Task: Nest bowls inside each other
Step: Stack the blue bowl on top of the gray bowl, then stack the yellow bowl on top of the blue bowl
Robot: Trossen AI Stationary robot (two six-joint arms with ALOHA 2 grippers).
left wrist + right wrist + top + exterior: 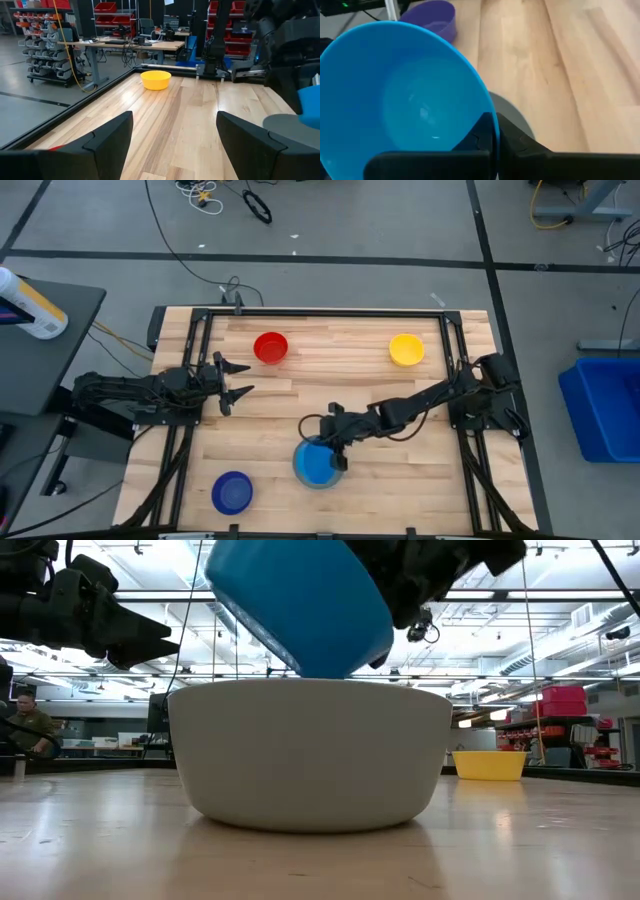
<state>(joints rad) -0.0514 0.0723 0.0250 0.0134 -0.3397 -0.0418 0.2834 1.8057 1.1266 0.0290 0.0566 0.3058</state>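
Observation:
A light blue bowl point(300, 605) hangs tilted just over the pale grey bowl point(310, 755), which stands on its base near the table's front middle. My right gripper point(338, 452) is shut on the light blue bowl. A red bowl point(271, 347) and a yellow bowl point(406, 349) stand at the far side. A dark blue bowl point(232, 492) stands at the near left. My left gripper point(238, 378) waits open at the left, level, with nothing between its fingers. My right gripper pinches the light blue bowl's rim point(492, 131), with one finger point(477, 135) inside the bowl and the other point(525, 147) outside. It comes slanting down from the table's right. The bowl is tilted, and its lowest part point(320, 670) dips behind the grey bowl's rim; whether the two touch I cannot tell.
Bare wood lies between the bowls across the table's middle. A black frame point(200, 315) runs around the tabletop. The grey bowl point(287, 122) and the yellow bowl point(156, 79) also show ahead of my left gripper point(172, 130).

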